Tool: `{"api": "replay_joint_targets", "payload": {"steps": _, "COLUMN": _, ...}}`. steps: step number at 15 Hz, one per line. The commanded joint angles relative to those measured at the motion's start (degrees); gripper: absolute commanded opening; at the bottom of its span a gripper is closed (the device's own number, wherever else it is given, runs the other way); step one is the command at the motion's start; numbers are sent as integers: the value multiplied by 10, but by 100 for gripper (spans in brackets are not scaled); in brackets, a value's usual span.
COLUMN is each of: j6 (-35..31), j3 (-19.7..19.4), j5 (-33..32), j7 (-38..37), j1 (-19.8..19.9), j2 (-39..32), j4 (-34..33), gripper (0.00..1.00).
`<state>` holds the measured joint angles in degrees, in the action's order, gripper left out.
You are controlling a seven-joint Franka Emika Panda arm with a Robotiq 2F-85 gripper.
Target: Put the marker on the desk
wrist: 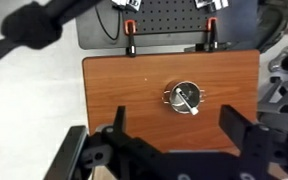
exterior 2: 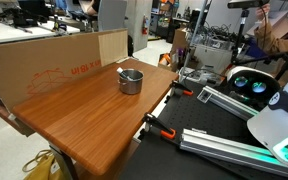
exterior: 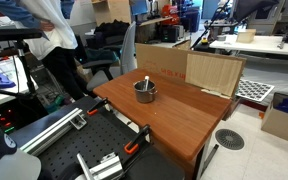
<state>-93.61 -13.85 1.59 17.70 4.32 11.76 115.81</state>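
Your pincer (wrist: 172, 135) is open. In the wrist view its two dark fingers (wrist: 115, 125) stand wide apart at the bottom edge, with nothing held between them. It hangs above the near part of the reddish-brown surface (wrist: 124, 90).

The marker (wrist: 189, 100) is inside the small metal cup (wrist: 172, 92), which stands on the wood, ahead of the pincer and a little to the right in this view. In an exterior view the marker (exterior: 147, 78) leans out over the rim of the cup (exterior: 145, 93) with its whitish end up. In both exterior views the cup (exterior 2: 130, 82) stands toward the far part of the surface (exterior 2: 84, 120), near the cardboard panels (exterior 2: 54, 58) along the back edge.

Two orange clamps (wrist: 130, 48) grip the edge of the black table just beyond the surface in the wrist view. A person in a white shirt (exterior: 54, 30) stands beside the surface (exterior: 179, 115), well apart from the cup.
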Motion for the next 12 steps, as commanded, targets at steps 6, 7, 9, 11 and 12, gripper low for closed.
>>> {"api": "replay_joint_targets", "payload": {"steps": 6, "j6": 1, "j3": 11, "j5": 2, "j7": 2, "j1": 12, "j2": -1, "j4": -1, "gripper": 100}}
{"api": "replay_joint_targets", "payload": {"steps": 7, "j6": 1, "j3": 11, "j5": 2, "j7": 2, "j1": 12, "j2": -1, "j4": -1, "gripper": 100}}
{"api": "replay_joint_targets", "payload": {"steps": 9, "j6": 1, "j3": 11, "j5": 2, "j7": 2, "j1": 12, "j2": -1, "j4": -1, "gripper": 100}}
{"api": "replay_joint_targets", "payload": {"steps": 11, "j6": 1, "j3": 11, "j5": 2, "j7": 2, "j1": 12, "j2": -1, "j4": -1, "gripper": 100}}
{"api": "replay_joint_targets", "payload": {"steps": 12, "j6": -7, "j3": 11, "j5": 4, "j7": 11, "j1": 11, "j2": 0, "j4": 5, "gripper": 100}}
